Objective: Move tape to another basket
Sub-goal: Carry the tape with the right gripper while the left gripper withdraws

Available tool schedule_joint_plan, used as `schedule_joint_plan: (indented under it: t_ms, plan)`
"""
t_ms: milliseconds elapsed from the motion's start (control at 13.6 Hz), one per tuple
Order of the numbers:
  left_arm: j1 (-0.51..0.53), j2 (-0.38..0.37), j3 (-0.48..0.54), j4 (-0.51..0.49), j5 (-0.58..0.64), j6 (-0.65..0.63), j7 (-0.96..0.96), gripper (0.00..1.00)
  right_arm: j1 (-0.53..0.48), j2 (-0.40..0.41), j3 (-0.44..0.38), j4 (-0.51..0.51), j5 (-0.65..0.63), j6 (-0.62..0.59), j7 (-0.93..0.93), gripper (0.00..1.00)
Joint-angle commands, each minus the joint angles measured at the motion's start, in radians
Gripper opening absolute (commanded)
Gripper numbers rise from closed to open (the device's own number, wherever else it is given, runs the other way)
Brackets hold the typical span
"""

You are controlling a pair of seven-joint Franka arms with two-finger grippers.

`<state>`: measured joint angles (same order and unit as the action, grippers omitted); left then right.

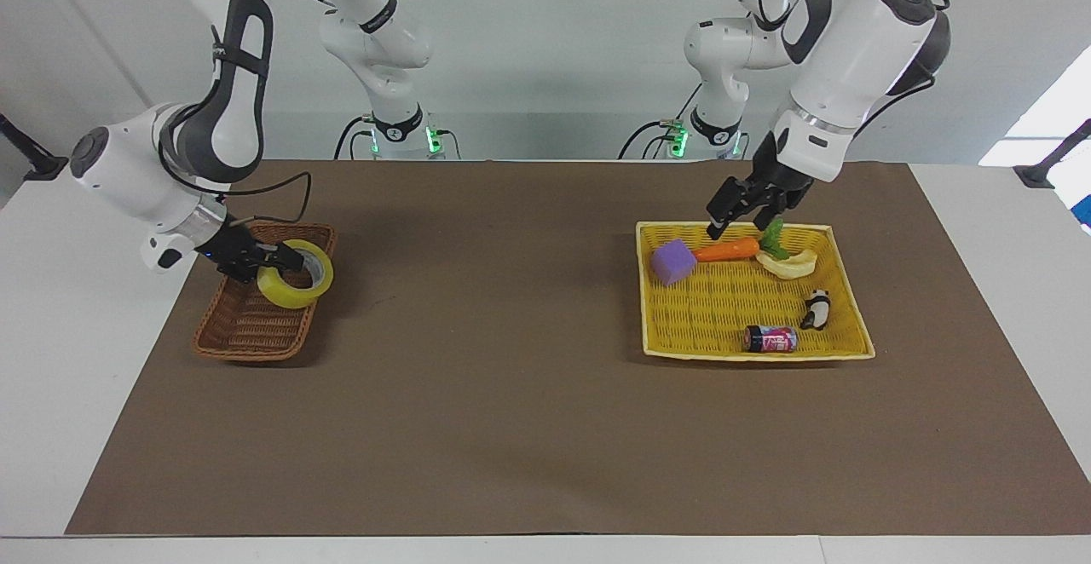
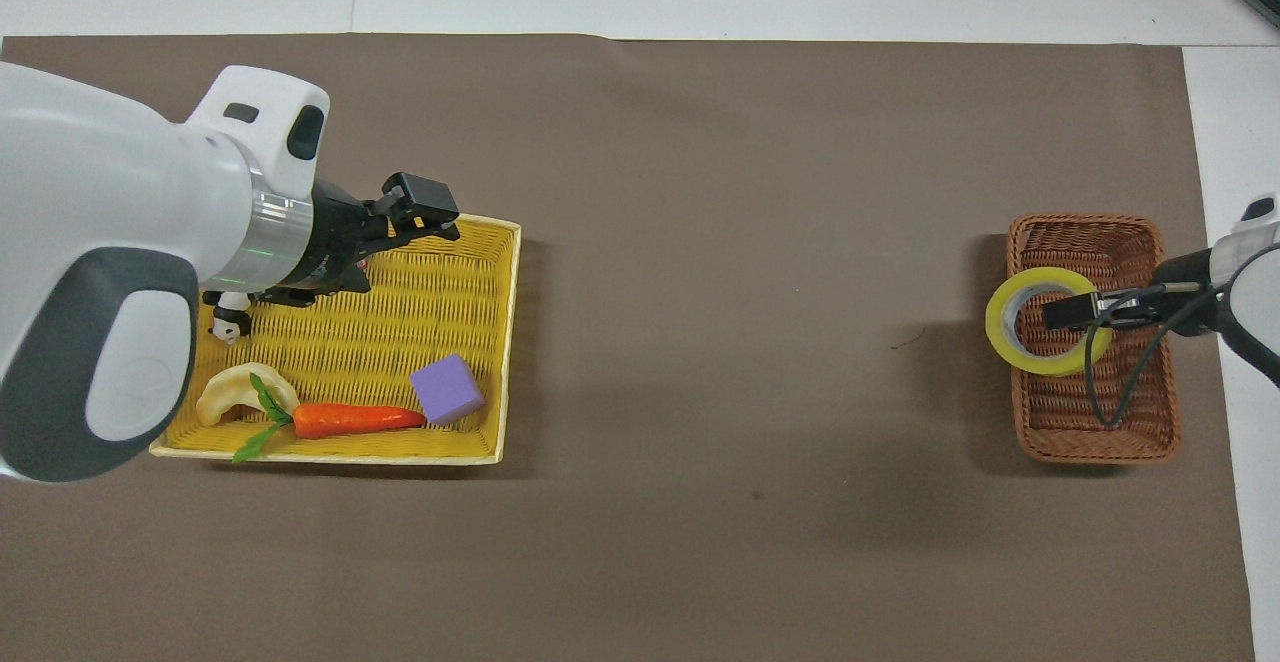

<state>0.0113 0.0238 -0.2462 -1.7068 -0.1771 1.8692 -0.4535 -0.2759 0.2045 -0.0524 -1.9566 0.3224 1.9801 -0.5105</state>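
Over the wicker basket [image 1: 264,300], the right pincer [image 1: 271,263] gripped the tape [image 1: 296,285] at the rim; released there, it might roll out. Over the yellow tray [image 1: 839,291], the left pincer [image 1: 735,210] hung released.

You see both views evenly and brightly lit, apparently from above. Shadows stay soft: a faint dark patch lies on the brown mat [image 2: 700,242] beside the dark wicker basket [image 2: 1095,432], and a thin one runs under the yellow tray [image 1: 759,354]. At 3 o'clock in the facing view a patch of the background is blown out to white. Both views are sharp. In the overhead view the left arm's casing [image 2: 100,272] looms large at 9 o'clock with a mild sheen.
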Motion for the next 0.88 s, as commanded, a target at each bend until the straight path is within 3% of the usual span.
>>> schedule_joint_plan:
  t_ms: [0,369,590,737,811]
  plan:
    - [0.073,-0.007,-0.012,0.042,0.050,-0.083,0.158,1.00,-0.040,0.007,0.014,0.010,-0.014,0.000,-0.051,0.00]
    - [0.091,-0.015,-0.010,0.085,0.151,-0.220,0.387,1.00,-0.086,0.044,0.016,0.027,0.004,-0.006,-0.134,0.00]
    - [0.091,-0.022,0.051,0.113,0.169,-0.335,0.568,1.00,-0.072,0.067,0.017,0.123,0.085,-0.059,-0.115,0.00]
    - [0.091,-0.070,0.067,0.101,0.168,-0.340,0.563,1.00,-0.080,0.068,0.017,0.195,0.096,-0.124,-0.083,0.00]
    - [0.091,-0.079,0.067,0.090,0.168,-0.343,0.562,1.00,-0.089,0.069,0.016,0.185,0.092,-0.128,-0.092,0.00]
